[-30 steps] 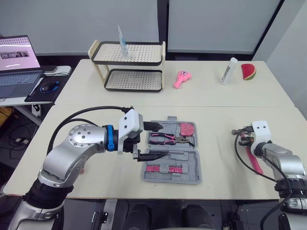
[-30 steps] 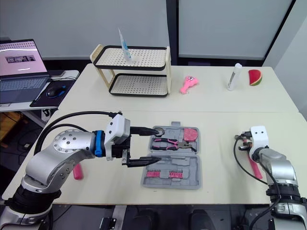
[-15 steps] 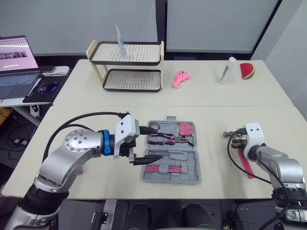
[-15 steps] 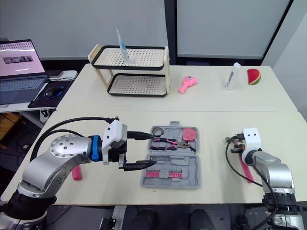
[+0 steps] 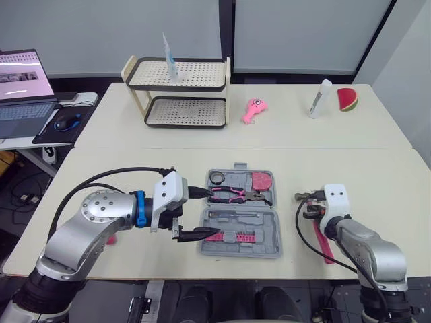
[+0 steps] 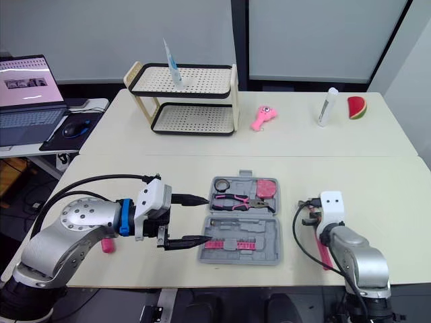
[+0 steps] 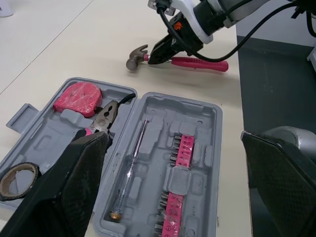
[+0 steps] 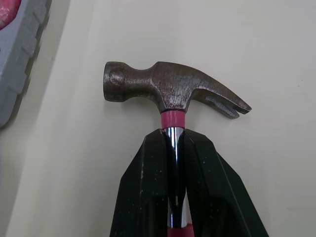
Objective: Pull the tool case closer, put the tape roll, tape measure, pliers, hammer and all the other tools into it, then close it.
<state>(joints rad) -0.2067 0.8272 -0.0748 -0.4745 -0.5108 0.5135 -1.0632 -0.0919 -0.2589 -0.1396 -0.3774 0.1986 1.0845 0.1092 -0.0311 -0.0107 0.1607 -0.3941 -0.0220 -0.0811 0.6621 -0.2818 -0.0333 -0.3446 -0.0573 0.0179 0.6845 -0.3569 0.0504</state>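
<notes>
In the open case lie tape roll, pliers and tape measure, while the right gripper pinches the hammer (left gripper wide, empty); lid unclosed.

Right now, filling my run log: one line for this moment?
left gripper: open, near tool case | right gripper: shut on hammer

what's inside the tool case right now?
Tape roll, pliers, tape measure in the far half; screwdriver and pink bit strip in the near half. The hammer is outside, in the right tool. Anything beneath them is covered.
</notes>
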